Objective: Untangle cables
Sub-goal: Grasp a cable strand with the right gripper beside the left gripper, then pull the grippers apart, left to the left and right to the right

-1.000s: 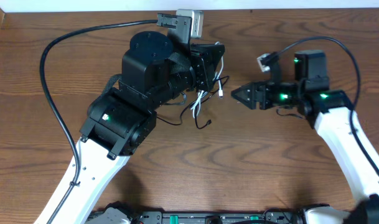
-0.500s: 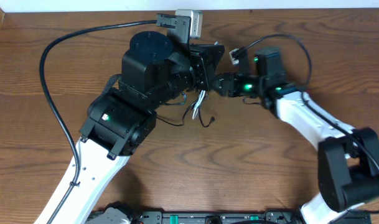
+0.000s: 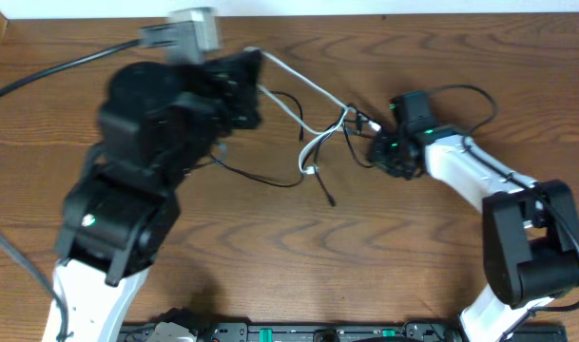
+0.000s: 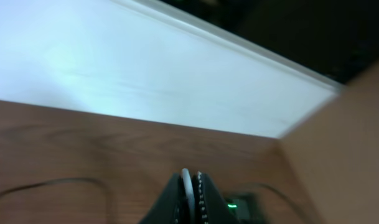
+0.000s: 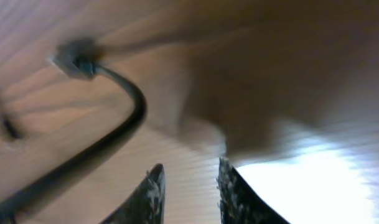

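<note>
Cables (image 3: 319, 141) lie mid-way across the brown wooden table (image 3: 270, 256). The thin black cord (image 3: 260, 180) trails nearest. Beyond it, the right gripper (image 5: 190, 167) shows a narrow gap with nothing between its fingers. Farthest back, the left gripper (image 4: 190, 180) pinches the thin white cord (image 3: 308, 84), which hangs in a loose loop.

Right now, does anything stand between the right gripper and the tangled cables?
Nothing visible does. The right gripper, jaws slightly apart, sits beside the crossing of the white cable and black cable, with only cable ends between. The left gripper pinches the white cable.
</note>
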Robot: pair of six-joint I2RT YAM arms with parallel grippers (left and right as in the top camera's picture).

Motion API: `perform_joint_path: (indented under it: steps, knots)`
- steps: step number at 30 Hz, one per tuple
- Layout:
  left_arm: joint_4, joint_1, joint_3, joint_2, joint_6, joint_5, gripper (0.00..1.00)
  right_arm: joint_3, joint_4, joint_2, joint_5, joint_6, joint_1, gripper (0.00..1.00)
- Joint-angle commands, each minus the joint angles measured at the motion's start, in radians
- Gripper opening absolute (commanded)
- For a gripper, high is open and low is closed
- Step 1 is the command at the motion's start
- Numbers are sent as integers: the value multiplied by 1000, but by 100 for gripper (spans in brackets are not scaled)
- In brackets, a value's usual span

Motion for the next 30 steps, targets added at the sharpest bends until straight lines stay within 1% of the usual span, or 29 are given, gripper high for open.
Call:
perform_joint_path:
  steps: [1, 5, 7, 8, 12, 14, 16, 18, 20, 21, 23, 24, 26, 28, 29, 30]
  knots:
    - [-50, 155, 8, -25, 70, -96, 7, -2, -113, -87, 72, -193, -112, 24]
    - [-117, 291, 8, 2, 76, -87, 7, -2, -237, -206, 72, -323, -197, 24]
    - [-153, 329, 8, 21, 109, -88, 7, -2, -292, -261, 72, -367, -235, 24]
    - [-188, 351, 8, 42, 132, -88, 7, -2, -349, -307, 99, -389, -270, 22]
    - [-238, 377, 8, 84, 168, -130, 7, -2, -433, -376, 248, -375, -359, 15]
    - [-255, 399, 8, 105, 167, -168, 7, -2, -450, -403, 258, -377, -434, 14]
    - [-267, 425, 8, 122, 168, -182, 8, -2, -461, -421, 241, -377, -505, 10]
    - [-283, 460, 8, 142, 168, -181, 7, -2, -462, -436, 172, -418, -582, 8]
    - [-303, 488, 8, 163, 168, -181, 7, -2, -452, -443, 37, -503, -647, 7]
    - [-315, 502, 8, 178, 168, -181, 7, -2, -446, -444, -63, -570, -673, 7]
    - [-333, 517, 7, 200, 172, -182, 7, -2, -445, -444, -188, -646, -690, 6]
    - [-340, 520, 7, 211, 180, -182, 7, -2, -445, -444, -209, -658, -690, 6]
    - [-346, 521, 7, 232, 184, -208, 7, 0, -445, -444, -176, -655, -690, 3]
    - [-355, 525, 7, 252, 183, -269, 7, 0, -444, -444, -84, -590, -705, 1]
    - [-362, 529, 7, 261, 183, -294, 7, 0, -444, -444, -57, -554, -722, 1]
    - [-368, 536, 7, 269, 183, -306, 7, 0, -444, -444, -58, -546, -740, 1]
